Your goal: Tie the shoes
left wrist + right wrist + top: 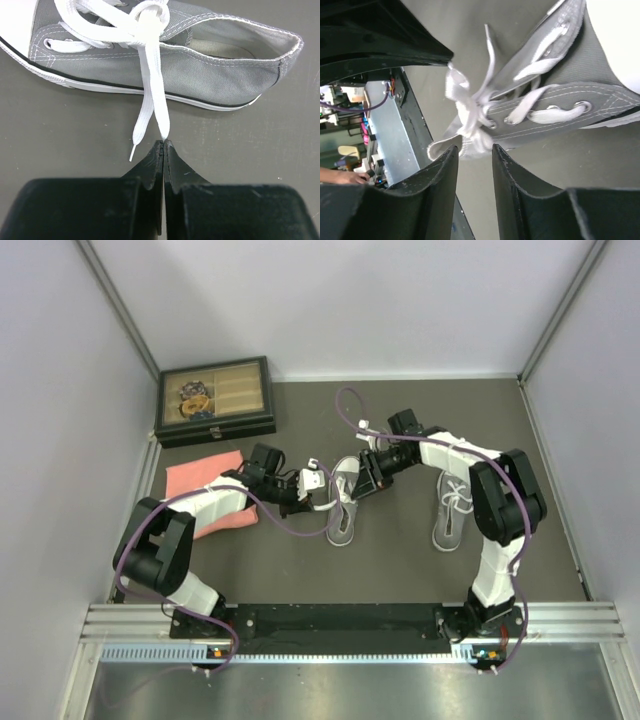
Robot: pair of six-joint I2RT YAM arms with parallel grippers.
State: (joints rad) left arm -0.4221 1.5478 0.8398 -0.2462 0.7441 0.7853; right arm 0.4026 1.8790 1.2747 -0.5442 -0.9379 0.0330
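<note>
Two grey sneakers with white laces lie on the dark table: one in the middle point(343, 502) and one to the right point(452, 508). My left gripper point(312, 483) sits left of the middle shoe. In the left wrist view it point(164, 143) is shut on the end of one white lace point(150, 85) that runs up to the knot on the grey shoe point(210, 75). My right gripper point(368, 476) is at the shoe's other side. In the right wrist view it point(474, 149) is open, its tips just short of the bunched lace knot point(469, 120) on the shoe point(570, 120).
A dark jewellery box point(215, 400) stands at the back left. A pink folded cloth point(205, 487) lies under my left arm. Grey walls close in both sides and the back. A metal rail point(350, 625) runs along the near edge.
</note>
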